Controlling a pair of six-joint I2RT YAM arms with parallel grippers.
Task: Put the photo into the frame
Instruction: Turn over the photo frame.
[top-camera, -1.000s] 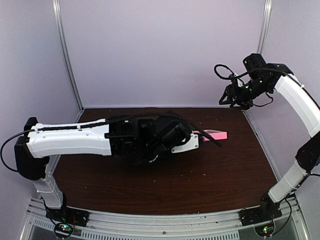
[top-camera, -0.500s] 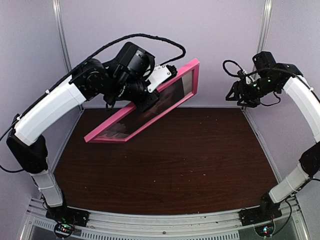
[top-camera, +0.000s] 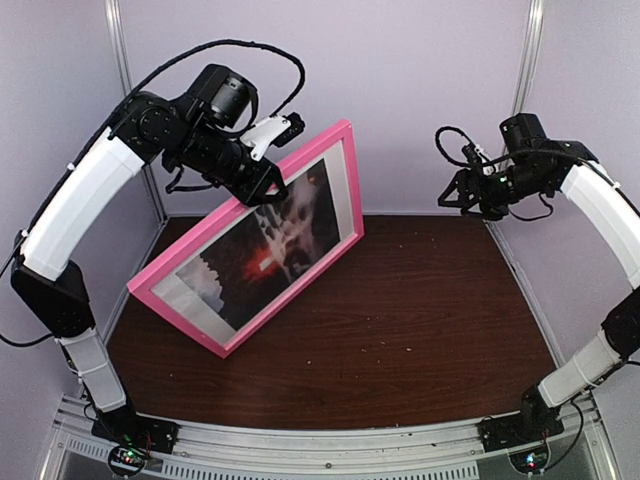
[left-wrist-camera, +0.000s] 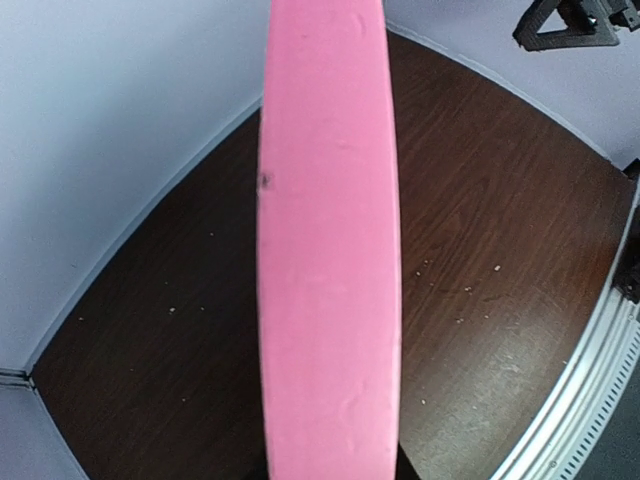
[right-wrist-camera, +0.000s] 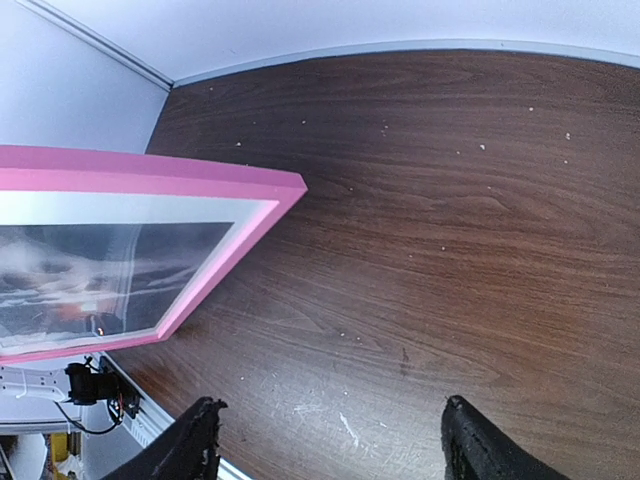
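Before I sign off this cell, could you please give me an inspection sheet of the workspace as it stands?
Surface: dark wood table, a few pale specks.
Job's things: the frame is lifted and tilted, face to the top camera; the photo sits inside it, within a white mat.
Clutter: nothing seen.
End effectors: left end effector shut on the frame's upper rim; right end effector open, empty, apart from the frame.
Cables: black cable loops over the left arm; another at the right wrist.
Surroundings: pale walls, metal corner posts, aluminium rail at the near edge.

frame (left-wrist-camera: 330, 250) smooth matt pink; table (top-camera: 430, 320) dark wood-grain
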